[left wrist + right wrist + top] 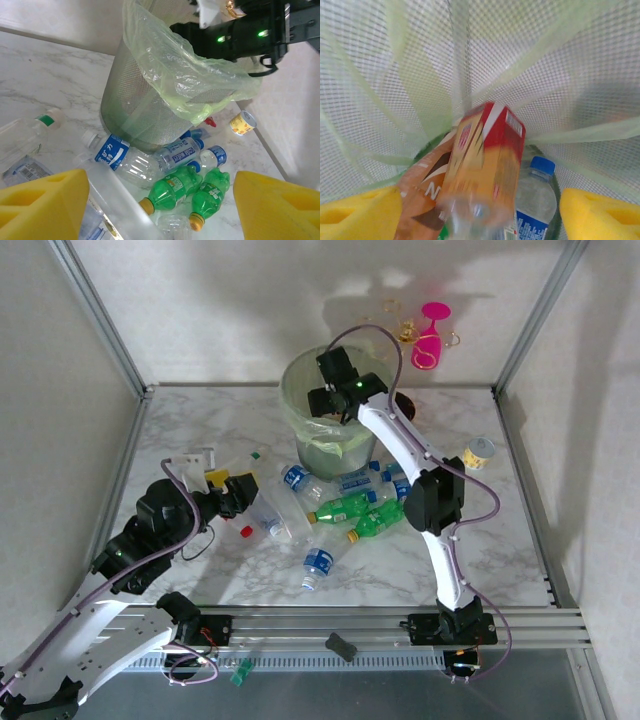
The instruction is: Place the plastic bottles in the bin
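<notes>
The right gripper [480, 212] hung over the bin [293, 395], jaws spread clear of a red-and-orange carton [485, 160]. The carton was blurred and tilted above two bottles lying at the bin's bottom; it might glance off them or snag the loose bag liner [200, 75]. At the near left, the left gripper [160, 200] stood open well above a clear bottle [120, 200], not clamped on it; closing off-centre could squirt the bottle away. Green bottles [345, 507] and blue-labelled bottles [112, 152] crowded the bin's near side, cramping any approach. The pink wine glass [430, 335] and the can [480, 452] stood apart, far right.
</notes>
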Motion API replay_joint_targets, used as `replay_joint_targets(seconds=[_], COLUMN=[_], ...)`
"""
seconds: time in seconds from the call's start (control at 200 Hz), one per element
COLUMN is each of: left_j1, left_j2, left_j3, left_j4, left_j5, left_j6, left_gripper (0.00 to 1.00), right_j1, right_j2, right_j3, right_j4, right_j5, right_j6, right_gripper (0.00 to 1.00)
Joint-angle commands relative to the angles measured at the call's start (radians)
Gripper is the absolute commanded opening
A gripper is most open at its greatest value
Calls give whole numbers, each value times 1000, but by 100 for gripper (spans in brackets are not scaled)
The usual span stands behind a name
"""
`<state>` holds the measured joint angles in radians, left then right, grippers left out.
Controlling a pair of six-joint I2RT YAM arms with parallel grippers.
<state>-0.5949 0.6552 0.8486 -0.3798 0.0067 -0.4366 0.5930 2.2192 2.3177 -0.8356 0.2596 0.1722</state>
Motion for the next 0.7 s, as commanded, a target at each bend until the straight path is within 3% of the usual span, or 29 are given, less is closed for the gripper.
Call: replay_joint_targets(seconds=[0.0,0.175,0.355,0.491,0.691], left_j1=[-6,-6,-5,-6,-6], left_j2=[-8,-16,-8,1,66], left_j3=[10,12,6,-3,-33], left_j4=[-13,-26,-32,-38,-63], left_j5=[-14,-22,-38,-51,-30], left_j6=[3,-21,-66,-123,-191], left_gripper=[76,78,78,79,79], right_j1=[12,38,87,149,154], right_j2=[-116,-246,-435,-631,-987], right_j3=[25,-7,-175,-416,-865], right_j4=[-7,21,114,253,502], right_j5=[-11,5,26,16,-86], right_j6=[14,18,36,67,132], right_gripper=[85,85,85,86,72])
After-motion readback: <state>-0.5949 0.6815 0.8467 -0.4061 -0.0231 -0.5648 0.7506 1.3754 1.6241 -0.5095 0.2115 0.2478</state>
